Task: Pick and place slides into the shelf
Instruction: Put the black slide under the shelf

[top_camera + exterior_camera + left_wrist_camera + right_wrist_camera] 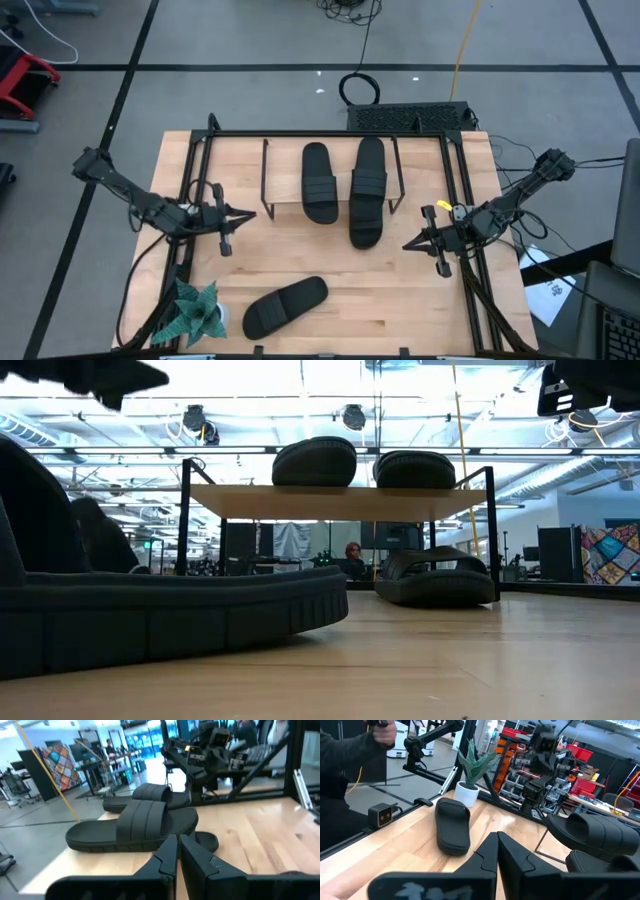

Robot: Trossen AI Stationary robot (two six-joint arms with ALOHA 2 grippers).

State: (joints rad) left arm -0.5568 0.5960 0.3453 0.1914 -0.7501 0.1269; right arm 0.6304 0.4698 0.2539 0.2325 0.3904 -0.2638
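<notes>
Two black slides lie side by side on the shelf's (pixel 283 180) wood top: one (pixel 318 183) on the left, one (pixel 370 165) on the right. They are also in the low view (pixel 314 462) (pixel 415 468). A third slide (pixel 366 228) (pixel 435 575) rests on the table under the shelf, its end sticking out toward the near edge. The fourth slide (pixel 285 305) (pixel 452 827) lies sole-down near the table's near edge. My left gripper (pixel 240 215) (pixel 177 845) hovers shut to the left of the shelf. My right gripper (pixel 408 243) (pixel 495 842) hovers shut to its right.
A small potted plant (pixel 195 315) (pixel 470 770) stands at the table's near left corner, close to the fourth slide. Black rails (pixel 465 200) run along the table's sides. A person's hand and sleeve (pixel 350 750) show beyond the table in the right wrist view.
</notes>
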